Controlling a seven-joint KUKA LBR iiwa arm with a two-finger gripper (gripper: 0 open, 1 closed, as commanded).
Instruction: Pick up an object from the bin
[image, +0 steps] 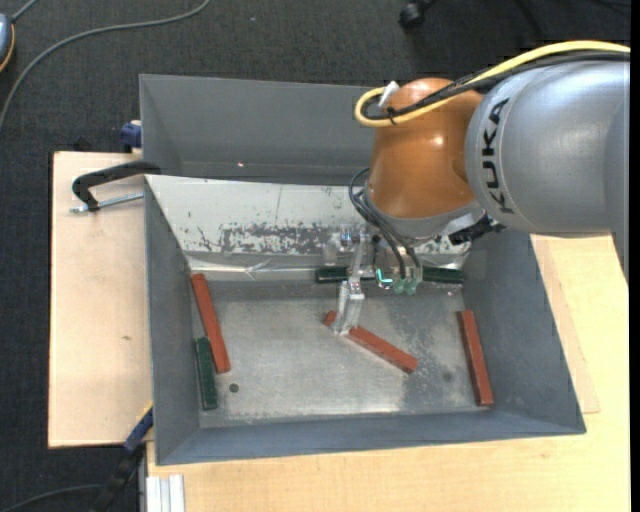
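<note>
My gripper (347, 316) hangs below the orange wrist cover, low over the middle of the bin floor. Its metal tip stands at the upper left end of a flat red stick (380, 347) that lies slanting on the floor; whether it touches the stick I cannot tell. Nothing shows as held. Just behind the gripper, along the foot of the back wall, lies a dark green stick (333, 274), its middle hidden by the gripper.
Another red stick (475, 356) lies along the right wall. At the left wall lie a red stick (210, 322) and a dark green stick (205, 373), with a small dark speck (233, 390) beside them. The arm covers the bin's back right corner.
</note>
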